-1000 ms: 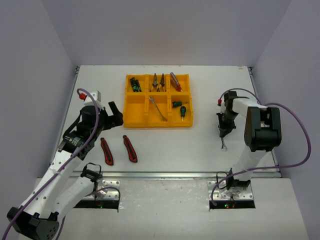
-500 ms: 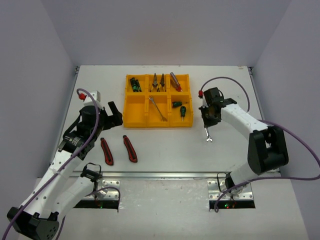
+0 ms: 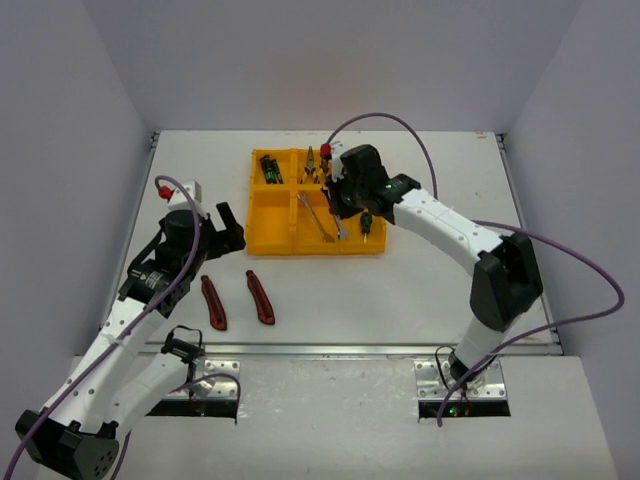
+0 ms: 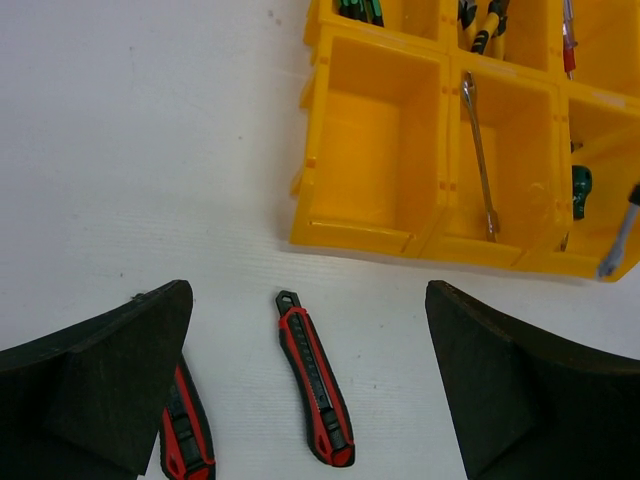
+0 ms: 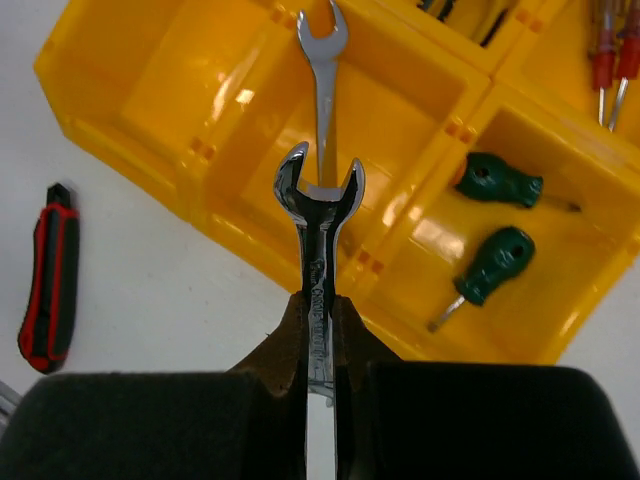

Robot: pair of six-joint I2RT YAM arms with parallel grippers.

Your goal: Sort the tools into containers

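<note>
Silver open-end wrench point(image 5: 320, 215) above the bright yellow plastic tray point(image 5: 130, 110)
My right gripper point(image 5: 318, 315) clamps its shank, long axis pointing straight ahead along the second silver wrench point(image 5: 322, 80) in the near-middle compartment; my wide-open left gripper point(image 3: 228, 228) is farther off.

It is a robot lab. Bare walls point(image 3: 330, 60) box in a white table point(image 3: 420, 290) with two arms point(image 3: 440, 225) bolted on.

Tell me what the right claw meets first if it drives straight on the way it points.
Probably the loose wrench lying in the near middle compartment of the yellow tray: the held wrench in the right claw points at its end. Depth is unclear.
</note>
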